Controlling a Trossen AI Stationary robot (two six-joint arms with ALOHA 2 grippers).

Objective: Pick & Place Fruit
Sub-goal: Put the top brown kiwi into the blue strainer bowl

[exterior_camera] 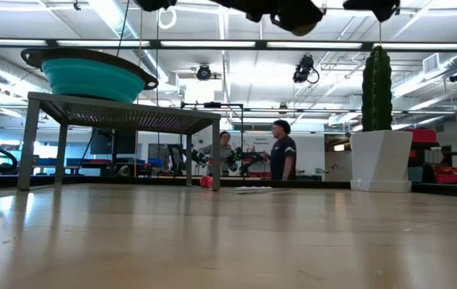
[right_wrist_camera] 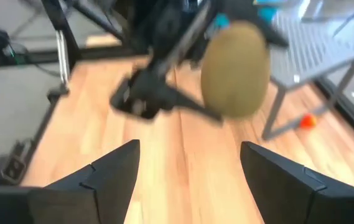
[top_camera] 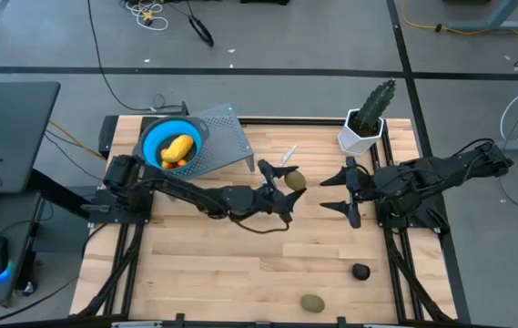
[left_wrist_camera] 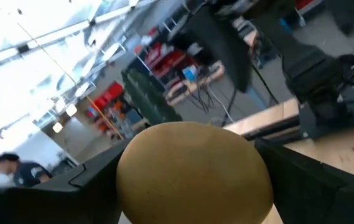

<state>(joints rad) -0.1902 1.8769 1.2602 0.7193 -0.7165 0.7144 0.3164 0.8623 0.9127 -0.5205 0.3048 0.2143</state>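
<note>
My left gripper point(top_camera: 288, 185) clamps an olive-green oval fruit point(top_camera: 295, 180), raised near the potted cactus point(top_camera: 368, 118). My right gripper point(top_camera: 342, 192) hangs empty, jaws spread, just below the cactus.

A potted cactus point(top_camera: 369, 117) stands at the table's point(top_camera: 240, 264) far edge, well to the right of a grey rack point(top_camera: 227, 137).

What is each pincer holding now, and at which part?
The left pincer holds an olive-green fruit by its opposite sides, lifted off the table. The right pincer is open and holds nothing.

Bowl point(top_camera: 173, 144) on rack point(top_camera: 220, 137), plant point(top_camera: 369, 117) right.
</note>
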